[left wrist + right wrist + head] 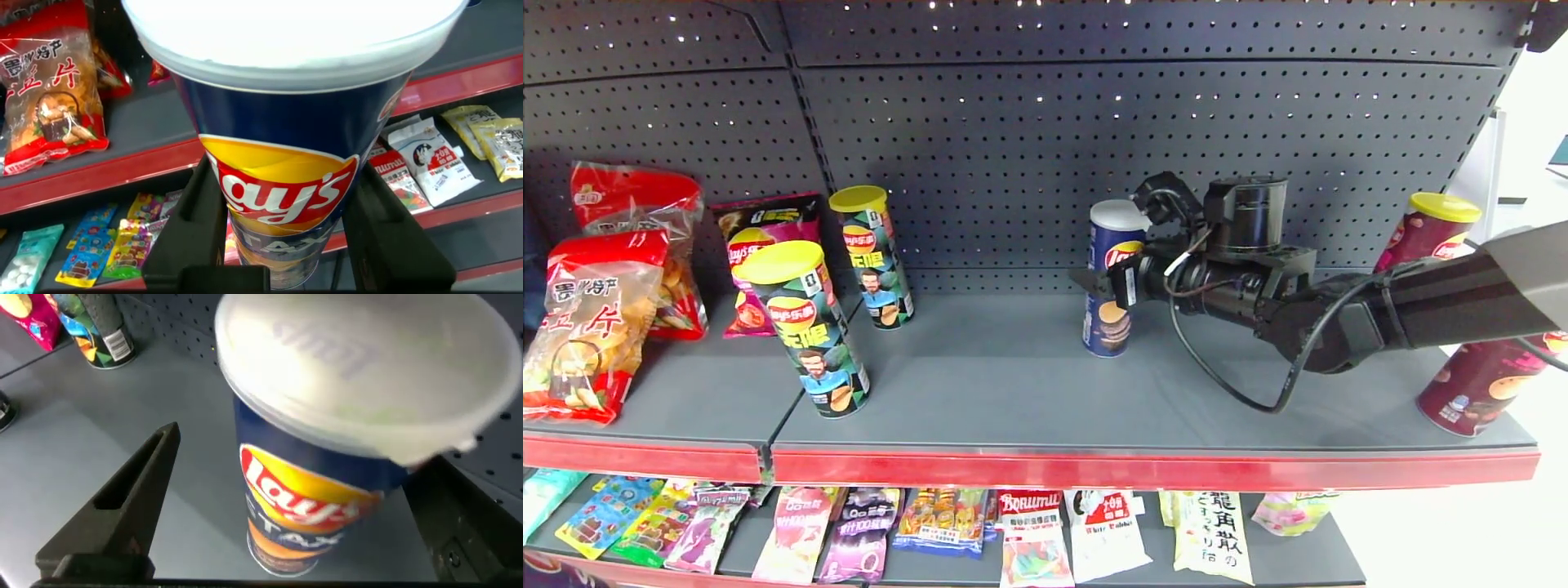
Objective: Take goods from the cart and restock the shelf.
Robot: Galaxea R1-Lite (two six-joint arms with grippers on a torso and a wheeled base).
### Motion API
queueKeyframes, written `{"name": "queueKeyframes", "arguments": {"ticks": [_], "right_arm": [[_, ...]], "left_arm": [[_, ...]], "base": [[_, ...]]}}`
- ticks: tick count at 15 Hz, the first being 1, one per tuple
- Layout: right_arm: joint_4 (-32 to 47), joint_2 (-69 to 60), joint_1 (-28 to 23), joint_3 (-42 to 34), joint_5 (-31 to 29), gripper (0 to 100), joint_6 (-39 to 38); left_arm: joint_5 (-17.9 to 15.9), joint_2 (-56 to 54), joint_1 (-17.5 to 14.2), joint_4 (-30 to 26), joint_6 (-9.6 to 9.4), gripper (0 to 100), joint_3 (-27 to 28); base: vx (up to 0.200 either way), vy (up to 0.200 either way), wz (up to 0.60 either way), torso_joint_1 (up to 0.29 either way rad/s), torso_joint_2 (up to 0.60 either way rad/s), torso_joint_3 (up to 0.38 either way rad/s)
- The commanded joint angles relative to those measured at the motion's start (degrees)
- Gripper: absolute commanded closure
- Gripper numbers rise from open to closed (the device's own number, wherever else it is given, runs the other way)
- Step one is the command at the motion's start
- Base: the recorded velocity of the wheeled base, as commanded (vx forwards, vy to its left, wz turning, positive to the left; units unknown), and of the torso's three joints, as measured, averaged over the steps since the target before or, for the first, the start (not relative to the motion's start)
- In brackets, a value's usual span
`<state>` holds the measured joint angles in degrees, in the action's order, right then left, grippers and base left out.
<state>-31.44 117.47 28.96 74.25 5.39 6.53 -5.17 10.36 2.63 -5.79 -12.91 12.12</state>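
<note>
A blue chip can (1107, 327) with a white lid stands upright mid-shelf, close to the pegboard back. My right gripper (1107, 282) is around its middle, open. In the right wrist view one finger (122, 514) stands off from this can (327, 482) with bare shelf showing between them, and the right gripper (302, 457) straddles it. My left gripper (286, 220) is shut on a second blue can (286, 163) with a white lid, its dark fingers (196, 212) pressed on both sides, held in front of the shelves.
Two green-black cans (809, 327) with yellow lids stand left of centre, and snack bags (596, 327) lie at far left. Two maroon cans (1478, 384) stand at the right end. The shelf (1013, 367) is bare between the cans. Snack packets (1029, 531) fill the lower shelf.
</note>
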Motion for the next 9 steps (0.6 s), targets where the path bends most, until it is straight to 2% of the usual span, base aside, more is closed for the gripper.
{"name": "queueKeyframes", "arguments": {"ticks": [1,4,5,9], "right_arm": [[0.0,0.7,0.1,0.8,0.1,0,0.1],[-0.1,2.2,0.0,2.2,-0.2,0,0.1],[-0.1,2.5,0.0,2.4,-0.3,100,0.1],[-0.8,2.4,0.3,1.8,-0.6,100,-0.1]], "left_arm": [[0.0,0.1,0.0,0.0,-0.01,100,0.0],[0.0,0.1,0.0,0.0,-0.01,100,0.1],[0.0,0.1,0.0,0.0,-0.01,100,0.1],[0.0,0.0,0.0,0.0,-0.01,100,0.2]], "base": [[0.0,0.0,0.0,0.0,0.0,0.0],[0.0,0.0,0.0,0.0,0.0,0.0],[0.0,0.0,0.0,0.0,0.0,0.0],[0.0,0.0,0.0,0.0,0.0,0.0]]}}
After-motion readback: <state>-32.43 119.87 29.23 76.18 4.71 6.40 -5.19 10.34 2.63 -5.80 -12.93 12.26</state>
